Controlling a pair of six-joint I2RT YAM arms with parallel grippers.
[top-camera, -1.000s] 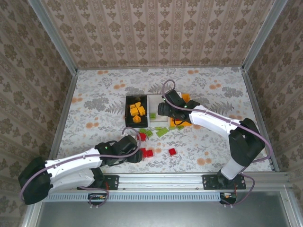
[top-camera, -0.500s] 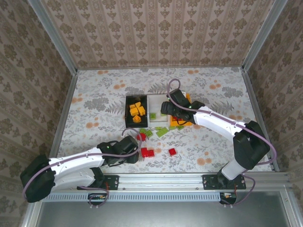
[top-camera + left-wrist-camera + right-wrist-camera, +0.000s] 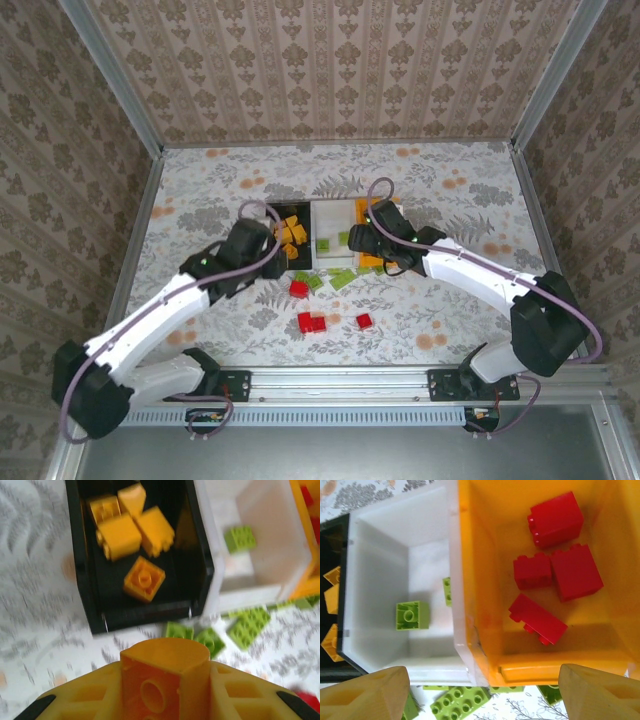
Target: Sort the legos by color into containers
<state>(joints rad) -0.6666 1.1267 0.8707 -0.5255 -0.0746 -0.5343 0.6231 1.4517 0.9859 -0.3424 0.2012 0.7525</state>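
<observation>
Left wrist view: left gripper (image 3: 258, 245) pinches a yellow brick (image 3: 161, 682) near the black bin (image 3: 82, 580), which holds five yellows (image 3: 120, 535), while right gripper (image 3: 482, 692) hangs spread above white bin (image 3: 380, 540) with two greens (image 3: 413, 615) and orange bin (image 3: 485, 580) with four reds (image 3: 555, 517), leaving loose greens (image 3: 248, 625) and four loose reds (image 3: 311, 323) on the table (image 3: 200, 200).

The white bin (image 3: 375, 580) holds a light-green brick (image 3: 412, 615). Left of it the black bin (image 3: 145, 616) holds orange-yellow bricks (image 3: 144, 578); right of it the orange bin (image 3: 485, 580) holds red bricks (image 3: 575, 570). In front of it, green bricks (image 3: 343, 280) and loose red bricks (image 3: 311, 323) lie on the grey-and-orange floral table (image 3: 450, 300). The blurred nearest brick (image 3: 165, 680) looks orange-yellow.
</observation>
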